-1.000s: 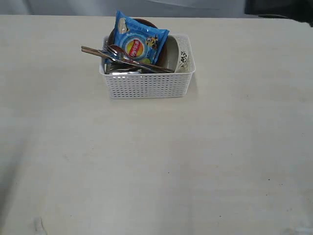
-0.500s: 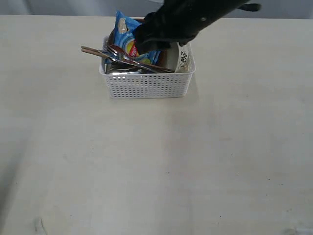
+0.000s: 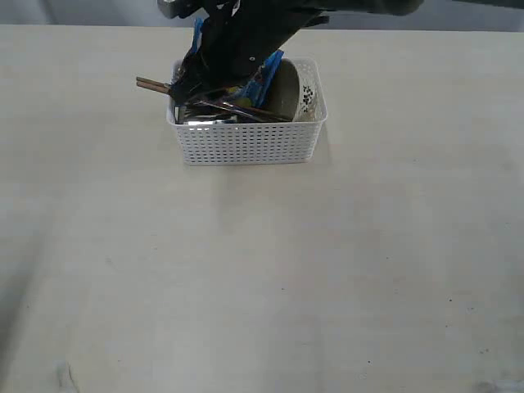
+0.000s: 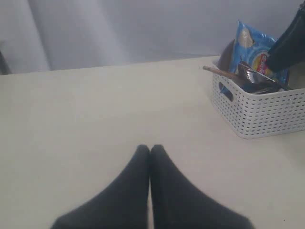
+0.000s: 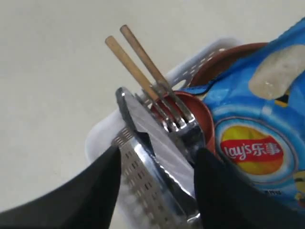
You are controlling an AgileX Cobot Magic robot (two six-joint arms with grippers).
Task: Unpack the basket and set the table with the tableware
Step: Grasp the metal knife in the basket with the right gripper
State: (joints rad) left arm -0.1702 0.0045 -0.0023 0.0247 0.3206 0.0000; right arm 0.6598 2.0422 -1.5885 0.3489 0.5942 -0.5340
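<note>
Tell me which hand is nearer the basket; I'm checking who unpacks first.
Right. The right hand is open over the basket; the left hand, shut, is apart over the table.

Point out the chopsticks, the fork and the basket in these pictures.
chopsticks (image 5: pixel 129 63): right wrist view, mid-shaft of one wooden stick.
fork (image 5: pixel 175 113): right wrist view, on the steel tines.
basket (image 4: pixel 259 117): left wrist view, on the white lattice side wall.

chip bag (image 3: pixel 272 65): you see only a sliver past the right arm (image 3: pixel 246 33).
basket (image 4: pixel 257 117): cropped by the left wrist view's edge.
</note>
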